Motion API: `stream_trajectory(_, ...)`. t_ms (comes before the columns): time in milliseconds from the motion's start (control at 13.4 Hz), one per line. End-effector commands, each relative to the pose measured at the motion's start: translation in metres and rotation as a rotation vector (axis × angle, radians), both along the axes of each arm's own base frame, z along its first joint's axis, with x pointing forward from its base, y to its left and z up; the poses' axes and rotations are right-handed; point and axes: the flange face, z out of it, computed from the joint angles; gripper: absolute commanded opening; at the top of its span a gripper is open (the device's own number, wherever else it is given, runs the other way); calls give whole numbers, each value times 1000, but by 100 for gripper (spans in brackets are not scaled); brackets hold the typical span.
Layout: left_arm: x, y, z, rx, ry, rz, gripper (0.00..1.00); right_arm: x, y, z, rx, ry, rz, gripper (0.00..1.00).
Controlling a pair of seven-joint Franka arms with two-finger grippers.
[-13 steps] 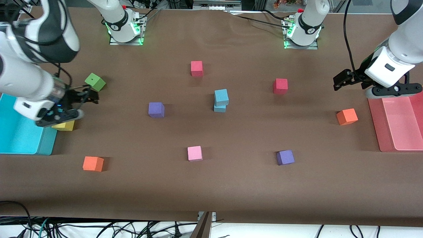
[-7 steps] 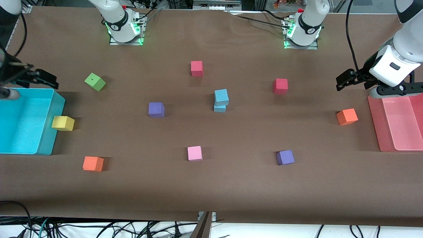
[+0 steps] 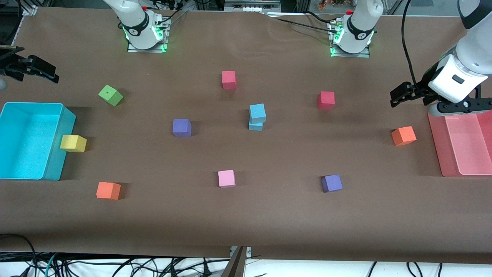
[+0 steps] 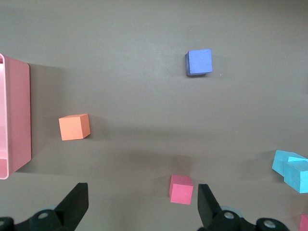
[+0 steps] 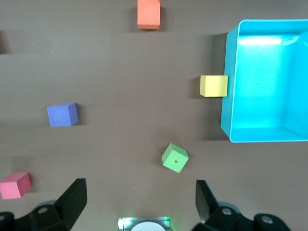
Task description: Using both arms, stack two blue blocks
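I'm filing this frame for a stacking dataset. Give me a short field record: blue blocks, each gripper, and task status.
blue blocks: top blue block sits on the lower blue block, slightly offset, mid-table
left gripper: left gripper up at the left arm's end, beside the pink tray; jaws open, empty
right gripper: right gripper up at the right arm's end, near the cyan bin; jaws open, empty
contact: neither gripper touches the stack
task status: stack looks done
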Motion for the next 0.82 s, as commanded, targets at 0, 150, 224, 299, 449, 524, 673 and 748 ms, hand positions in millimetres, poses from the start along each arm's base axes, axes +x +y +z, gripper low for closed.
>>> stream_trajectory(0, 4, -1, 5, 10, -4, -8, 100, -2, -6, 0, 2, -16, 5, 100)
stream_trajectory(150, 4, -1, 5, 10, -4, -8, 100, 1, -3, -2, 1, -19, 5, 100)
stream_trajectory(224, 4, -1, 5, 10, -4, -8, 100, 1, -2, -2, 1, -19, 2, 100)
stream_trajectory(299, 4, -1, 5, 10, -4, -8, 100, 2, -1, -2, 1, -22, 2, 100)
stream_trajectory(449, 4, -2, 5, 10, -3, -9, 100, 8, -1, -1, 1, -67, 2, 100)
stream_trajectory(524, 4, -2, 5, 10, -1, -11, 100, 11, -1, -2, 1, -76, 3, 100)
stream_trajectory(673, 4, -2, 4, 10, 0, -11, 100, 14, 0, -1, 1, -91, 3, 100)
stream_trajectory(748, 4, -2, 4, 13, 0, -11, 100, 14, 0, -1, 3, -91, 2, 100)
